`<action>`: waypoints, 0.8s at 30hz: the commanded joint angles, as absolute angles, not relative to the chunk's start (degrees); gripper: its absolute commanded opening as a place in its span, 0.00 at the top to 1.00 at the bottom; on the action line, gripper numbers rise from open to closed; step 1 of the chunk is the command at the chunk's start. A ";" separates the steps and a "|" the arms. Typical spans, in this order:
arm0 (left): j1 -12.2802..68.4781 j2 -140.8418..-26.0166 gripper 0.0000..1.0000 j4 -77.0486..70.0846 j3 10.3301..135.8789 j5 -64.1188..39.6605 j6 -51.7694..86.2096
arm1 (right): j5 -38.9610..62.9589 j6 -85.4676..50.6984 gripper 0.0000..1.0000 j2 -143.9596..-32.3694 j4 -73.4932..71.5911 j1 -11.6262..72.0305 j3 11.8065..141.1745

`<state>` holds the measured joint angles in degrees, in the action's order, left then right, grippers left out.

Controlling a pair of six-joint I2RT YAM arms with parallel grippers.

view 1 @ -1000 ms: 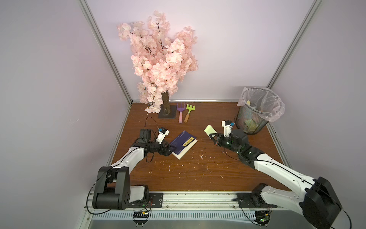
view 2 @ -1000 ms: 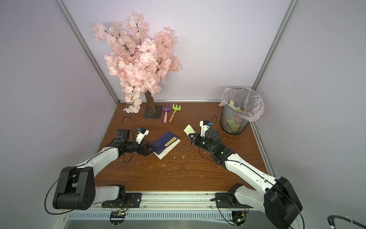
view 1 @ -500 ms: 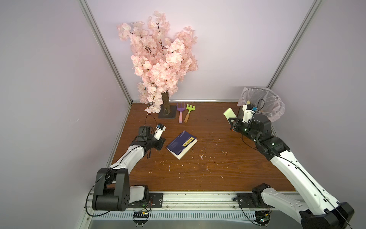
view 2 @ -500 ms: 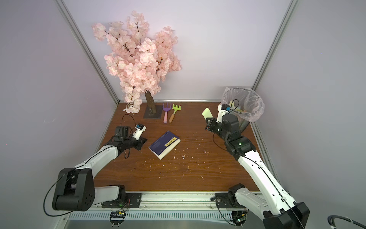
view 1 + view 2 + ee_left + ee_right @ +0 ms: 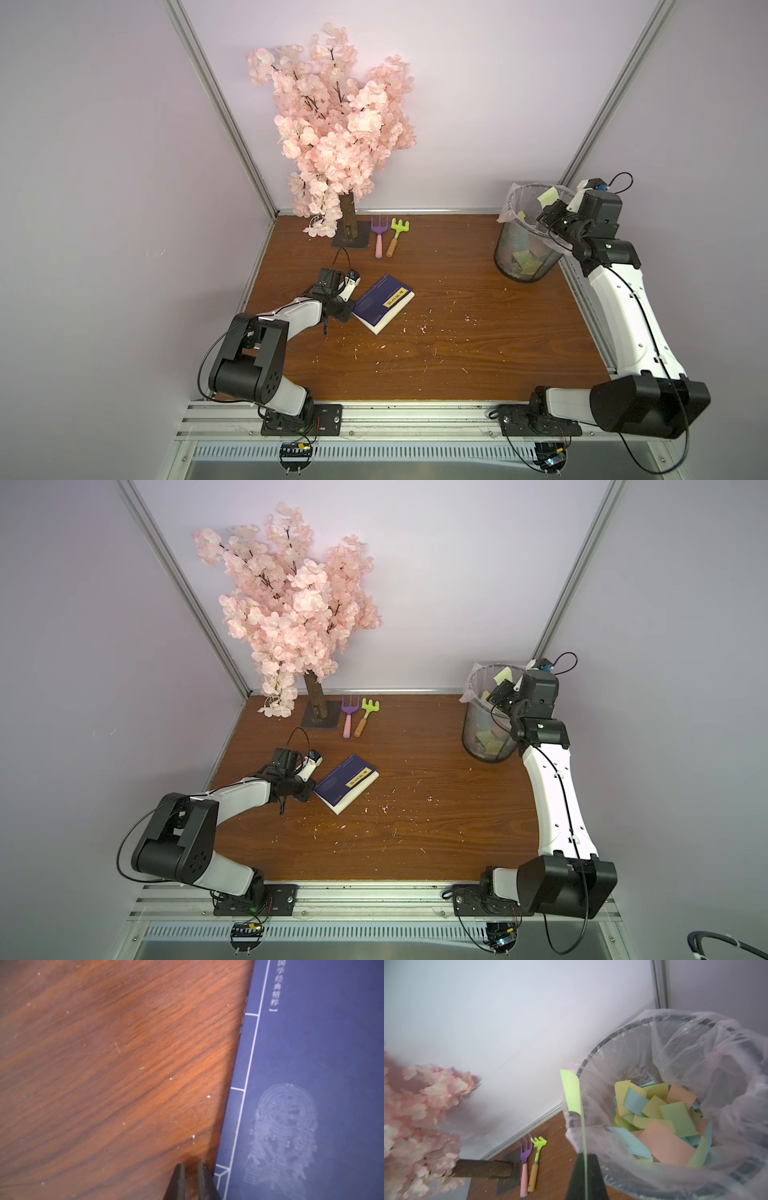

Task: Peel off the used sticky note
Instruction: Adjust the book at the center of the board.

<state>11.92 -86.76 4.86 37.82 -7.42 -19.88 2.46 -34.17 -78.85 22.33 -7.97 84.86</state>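
Note:
A light green sticky note (image 5: 548, 195) (image 5: 572, 1091) is pinched in my right gripper (image 5: 545, 214) (image 5: 585, 1155), which is shut on its lower edge. The note stands upright over the opening of the mesh bin (image 5: 523, 257) (image 5: 591, 1057), which holds several coloured notes. In both top views a blue book (image 5: 380, 305) (image 5: 343, 785) with a yellow label lies on the table at centre left. My left gripper (image 5: 348, 311) (image 5: 191, 1165) hovers low over bare wood beside the book's (image 5: 311, 1064) edge, its fingers barely apart and holding nothing.
A pink blossom tree (image 5: 336, 124) on a dark base stands at the back. A purple toy fork (image 5: 379, 237) and a green toy rake (image 5: 397, 237) lie beside it. Small paper crumbs dot the wooden table (image 5: 457, 353). Metal frame rails border the table.
My right arm carried the green note from above the table's middle to over the bin. My left gripper went from wide open to nearly closed, pulled back and returned to the book's edge.

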 commanded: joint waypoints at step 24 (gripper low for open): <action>16.53 -72.22 0.51 18.31 40.12 -21.33 -24.22 | 1.64 -25.17 0.30 -99.97 39.55 -8.48 119.25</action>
